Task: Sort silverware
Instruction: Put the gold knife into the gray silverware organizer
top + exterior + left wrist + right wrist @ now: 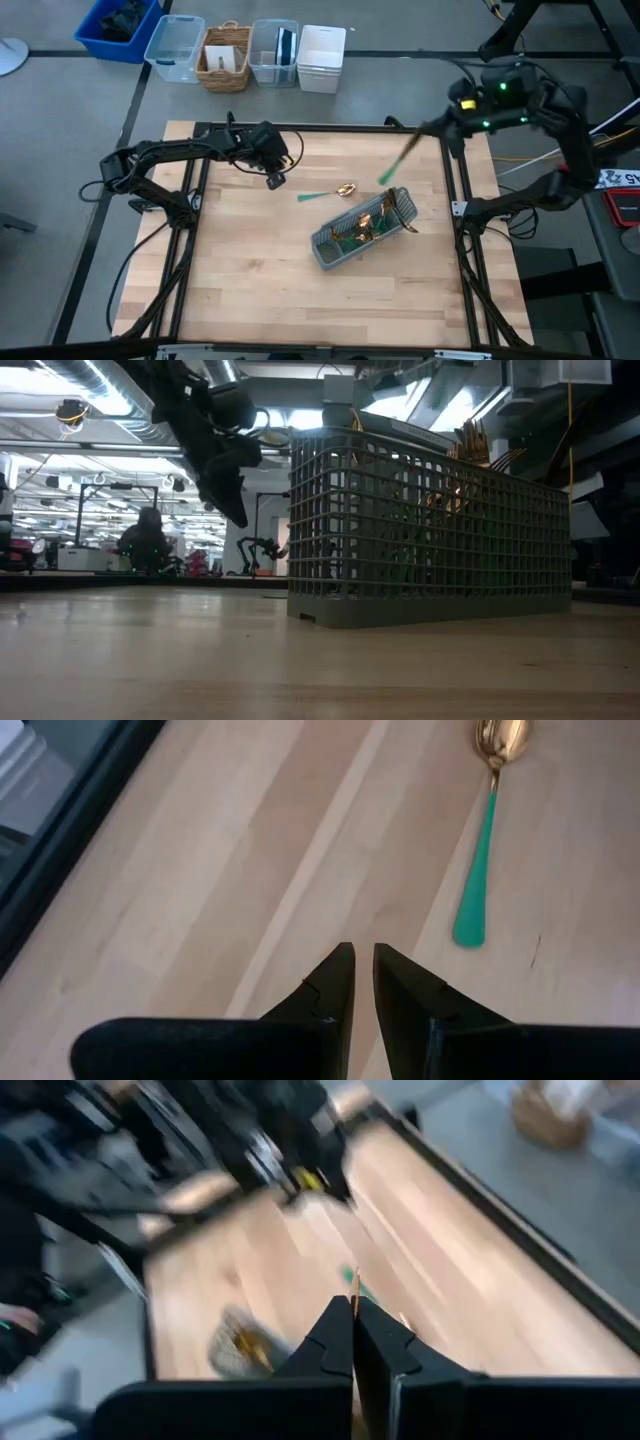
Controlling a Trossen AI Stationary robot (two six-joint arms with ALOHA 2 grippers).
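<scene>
Silverware: gold heads, teal handles. One spoon (325, 192) lies flat on the bench (250, 280) near its centre, just beside the grey caddy (340, 250); several pieces stand inside the caddy (362, 225). One piece (400, 160), blurred, is pinched in the right hand (437, 126) over the far right corner. Left hand (275, 180) hovers beside the spoon, fingers nearly closed, holding nothing.

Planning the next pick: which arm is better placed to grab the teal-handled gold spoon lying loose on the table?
Left. The left gripper hovers empty beside the teal-handled gold spoon; the right gripper holds another piece.
</scene>
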